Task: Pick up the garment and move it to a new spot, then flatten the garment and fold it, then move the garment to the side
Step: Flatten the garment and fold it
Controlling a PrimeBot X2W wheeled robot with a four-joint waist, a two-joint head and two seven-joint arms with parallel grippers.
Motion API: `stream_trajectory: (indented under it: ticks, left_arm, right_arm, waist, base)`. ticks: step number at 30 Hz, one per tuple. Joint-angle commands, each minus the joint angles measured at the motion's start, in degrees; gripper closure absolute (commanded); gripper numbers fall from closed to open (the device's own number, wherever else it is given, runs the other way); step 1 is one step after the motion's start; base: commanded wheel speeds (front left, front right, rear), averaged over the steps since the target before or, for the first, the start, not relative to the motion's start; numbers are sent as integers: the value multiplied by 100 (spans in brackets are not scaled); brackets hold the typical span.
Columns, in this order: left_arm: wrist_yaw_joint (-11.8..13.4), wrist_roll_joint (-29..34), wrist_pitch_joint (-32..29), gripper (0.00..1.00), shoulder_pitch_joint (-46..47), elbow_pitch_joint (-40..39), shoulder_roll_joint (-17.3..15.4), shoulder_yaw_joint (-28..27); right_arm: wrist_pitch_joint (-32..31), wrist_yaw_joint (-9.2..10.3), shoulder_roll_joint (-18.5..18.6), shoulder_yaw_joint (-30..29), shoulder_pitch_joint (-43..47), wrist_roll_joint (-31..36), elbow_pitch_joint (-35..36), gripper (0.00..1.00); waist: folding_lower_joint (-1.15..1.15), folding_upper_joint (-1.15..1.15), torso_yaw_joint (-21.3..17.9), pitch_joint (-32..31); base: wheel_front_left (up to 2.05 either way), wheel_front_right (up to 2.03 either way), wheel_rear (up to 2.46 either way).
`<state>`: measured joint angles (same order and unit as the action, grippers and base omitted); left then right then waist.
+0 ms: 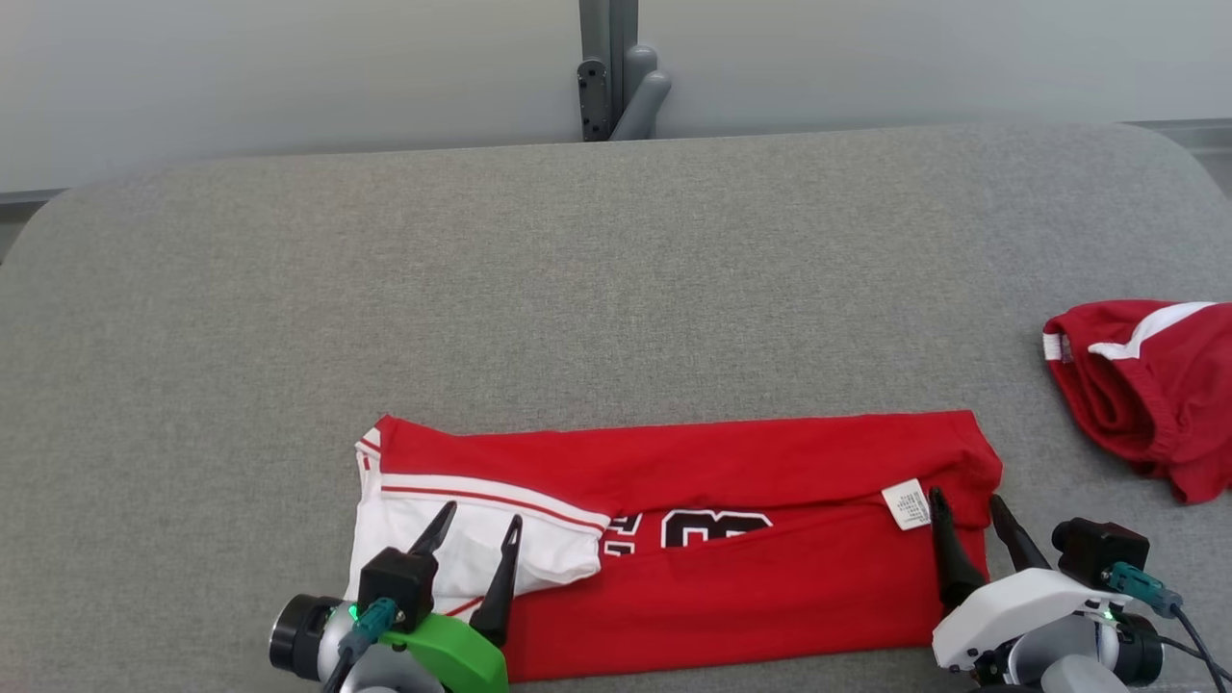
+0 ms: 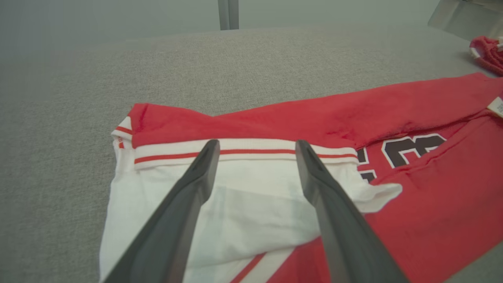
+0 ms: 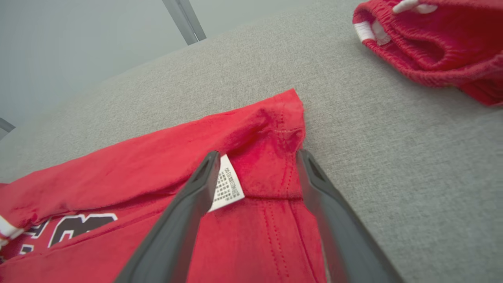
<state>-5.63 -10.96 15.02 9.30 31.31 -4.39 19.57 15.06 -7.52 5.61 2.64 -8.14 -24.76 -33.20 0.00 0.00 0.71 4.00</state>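
Head view. Red garment (image 1: 731, 587) folded into a long band, flat on the grey table (image 1: 616, 289), close to its near edge. White sleeve (image 1: 404, 520) at the garment's left end. Part of a black number (image 1: 717, 527) peeping out between the folds at mid-garment. White label (image 1: 906, 504) near the garment's right end. Left gripper (image 1: 483, 513) over the sleeve, jaws open, nothing between them. Right gripper (image 1: 964, 496) at the garment's right end, jaws open, one finger just beside the label. Red shorts (image 1: 1145, 395) to the right of the garment, well apart, cut off by the frame edge. Grey post (image 1: 616, 67) beyond the garment, past the table's far edge.

Left wrist view. Left gripper (image 2: 257, 143) above the garment's (image 2: 424, 212) left end, jaws spread wide over the sleeve (image 2: 251, 212), tips level with its red-striped cuff (image 2: 251, 151). Contact with the cloth impossible to tell. Number (image 2: 408, 149) just right of the sleeve; shorts (image 2: 489, 53) far off past the garment's right end.

Right wrist view. Right gripper (image 3: 258, 153) at the garment's (image 3: 118, 177) right end, jaws open to either side of the upper fold's hemmed corner. Label (image 3: 226, 188) partly behind one finger. Bare table (image 3: 393, 157) right of the garment, shorts (image 3: 432, 47) beyond that.
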Motion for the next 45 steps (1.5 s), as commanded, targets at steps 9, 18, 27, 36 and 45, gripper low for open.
stream_trajectory:
  ticks: [9, 18, 27, 36, 45]
  left_arm:
    - [276, 73, 16, 0, 299, 484, 72, -278]
    - [75, -31, 16, 0, 58, 596, 37, -634]
    - [-83, -34, 16, 0, 116, 592, 80, -723]
    - [-133, -8, 16, 0, 233, 736, 106, -776]
    - [-165, -5, 16, 68, 298, 897, 125, -797]
  right_arm:
    - [13, 8, 10, -34, -1, -35, -11, 0]
    - [13, 8, 3, -38, -46, -8, -15, 0]
    - [13, 8, 15, 44, -102, -43, -13, 0]
    - [13, 8, 67, 58, -127, -99, -14, 10]
    - [13, 8, 68, 39, -146, -98, -11, 14]
  waist:
    - [0, 0, -106, 89]
    - [0, 0, 4, 118]
    - [0, 0, -29, 178]
    - [0, 0, -101, 243]
    - [0, 0, -86, 275]
  base:
    - [0, 0, 0]
    - [0, 0, 0]
    - [0, 0, 0]
    - [0, 0, 0]
    - [0, 0, 0]
